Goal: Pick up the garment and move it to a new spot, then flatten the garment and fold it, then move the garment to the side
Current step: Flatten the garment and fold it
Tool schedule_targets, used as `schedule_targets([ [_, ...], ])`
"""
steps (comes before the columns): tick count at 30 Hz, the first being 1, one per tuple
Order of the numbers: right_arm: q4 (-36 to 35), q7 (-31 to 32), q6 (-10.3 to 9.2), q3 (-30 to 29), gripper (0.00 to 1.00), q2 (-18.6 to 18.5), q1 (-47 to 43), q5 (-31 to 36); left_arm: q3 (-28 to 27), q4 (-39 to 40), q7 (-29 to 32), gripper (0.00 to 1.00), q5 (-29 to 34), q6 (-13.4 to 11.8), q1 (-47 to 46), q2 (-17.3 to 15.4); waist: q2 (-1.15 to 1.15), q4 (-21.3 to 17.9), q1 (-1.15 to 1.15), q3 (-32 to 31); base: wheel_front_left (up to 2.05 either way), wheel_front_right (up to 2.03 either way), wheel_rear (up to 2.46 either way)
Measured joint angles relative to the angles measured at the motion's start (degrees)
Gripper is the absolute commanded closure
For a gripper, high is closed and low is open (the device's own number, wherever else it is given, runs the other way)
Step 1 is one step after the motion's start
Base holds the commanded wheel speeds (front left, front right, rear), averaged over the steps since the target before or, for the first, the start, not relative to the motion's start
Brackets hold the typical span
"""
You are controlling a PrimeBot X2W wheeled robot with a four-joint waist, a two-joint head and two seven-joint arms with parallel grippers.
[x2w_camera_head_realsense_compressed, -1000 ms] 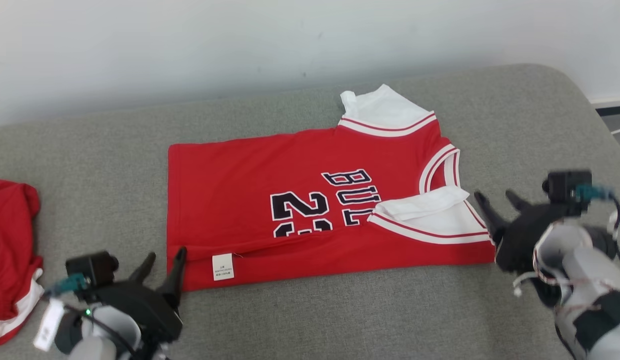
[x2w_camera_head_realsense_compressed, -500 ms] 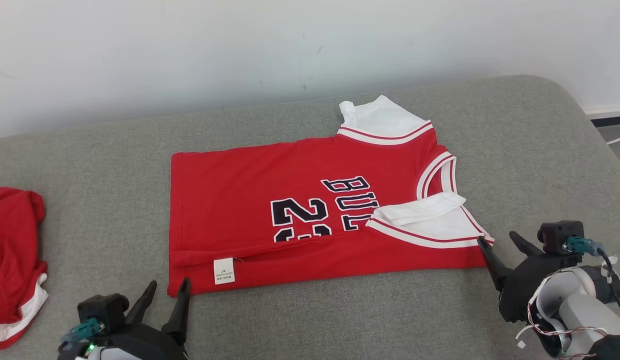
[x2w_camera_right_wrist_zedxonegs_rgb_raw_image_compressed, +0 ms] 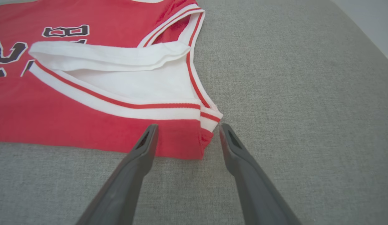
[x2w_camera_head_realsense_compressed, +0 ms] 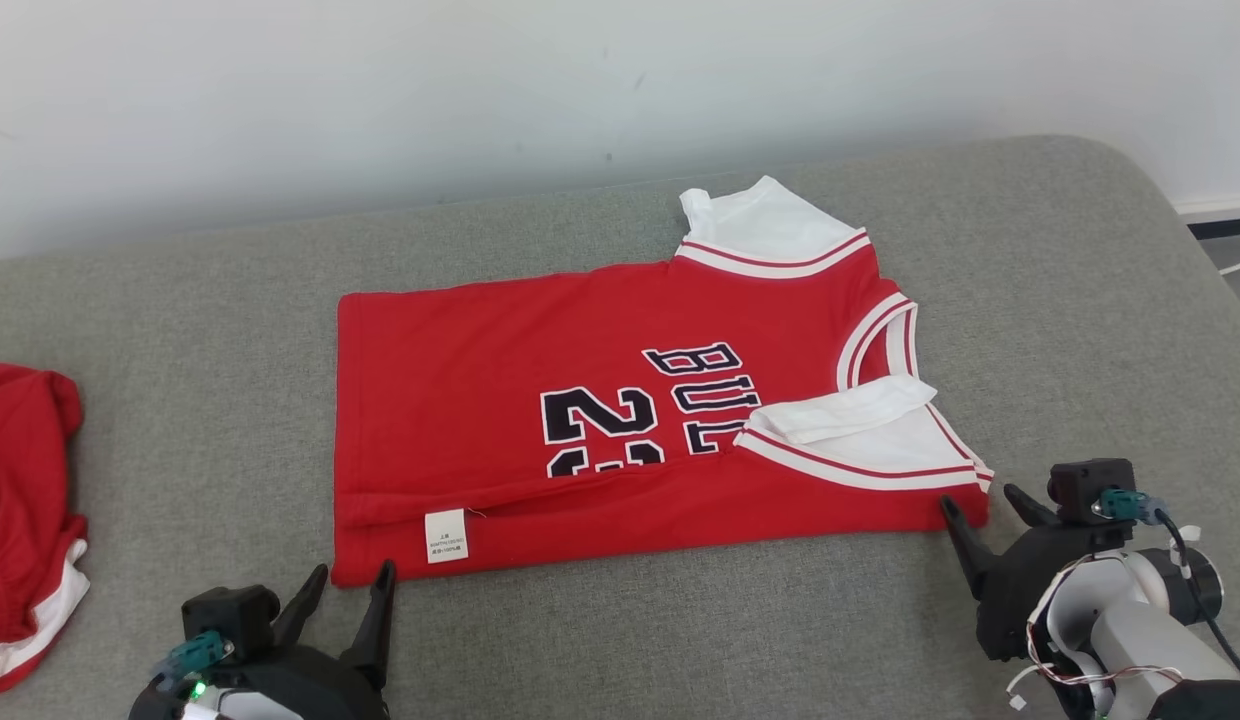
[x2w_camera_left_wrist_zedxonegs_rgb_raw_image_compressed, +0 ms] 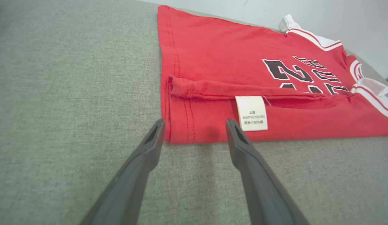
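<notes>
you get bright, soft, even light in every view. a faint shadow sits on the jersey hem, just between the tips of the left pincer. ahead of it the cloth is sharp; the wrist views stretch slightly at their edges.

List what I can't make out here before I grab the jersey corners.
Head view: jersey number and lettering, lower part covered by its folded-over near flap.
Head view: care label print, too small to read.
Head view: second red garment, cut off by left edge.
</notes>
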State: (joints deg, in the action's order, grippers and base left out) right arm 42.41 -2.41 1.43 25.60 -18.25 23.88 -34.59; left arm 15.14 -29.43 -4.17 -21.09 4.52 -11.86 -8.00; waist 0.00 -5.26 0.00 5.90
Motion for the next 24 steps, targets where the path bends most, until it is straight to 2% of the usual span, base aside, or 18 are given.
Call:
schedule_targets([
  [12, 2.4, 2.0, -1.45, 0.7, 0.0, 2.6, 0.7, 0.0, 0.6, -4.8, -0.4, 0.0, 2.4, -1.0, -3.2, -0.2, 0.0, -0.2, 0.0, 1.9, 0.0, 0.0, 0.0],
  [13, 2.7, 2.3, -1.51, 0.7, 0.0, 2.8, 1.0, 0.0, 0.6, -5.4, -0.3, 0.09, 2.3, -1.0, -3.5, -0.1, 0.0, -0.3, 0.0, 2.0, 0.0, 0.0, 0.0],
  [14, 3.0, 2.4, -1.52, 0.7, 0.23, 3.0, 1.3, -0.1, 0.7, -6.0, -0.3, 0.44, 2.3, -1.0, -4.0, 0.1, 0.0, -0.3, 0.0, 2.2, 0.0, 0.0, 0.0],
  [15, 3.1, 2.4, -1.66, 0.7, 0.8, 3.1, 1.5, -0.1, 0.6, -6.3, -0.3, 0.95, 2.3, -1.0, -4.2, 0.3, 0.0, -0.3, 0.0, 2.3, 0.0, 0.0, 0.0],
  [16, 3.1, 2.4, -1.78, 0.7, 1.0, 3.4, 1.5, -0.1, 0.6, -6.5, -0.3, 1.0, 2.1, -1.0, -4.3, 0.4, 0.0, -0.3, 0.0, 2.4, 0.0, 0.0, 0.0],
  [24, 3.9, 1.6, -1.77, 0.7, 1.0, 4.1, 2.2, -0.1, 0.7, -8.6, -0.6, 1.0, 1.8, -0.5, -5.1, 0.6, 0.0, -0.3, 0.0, 2.8, 0.0, 0.0, 0.0],
])
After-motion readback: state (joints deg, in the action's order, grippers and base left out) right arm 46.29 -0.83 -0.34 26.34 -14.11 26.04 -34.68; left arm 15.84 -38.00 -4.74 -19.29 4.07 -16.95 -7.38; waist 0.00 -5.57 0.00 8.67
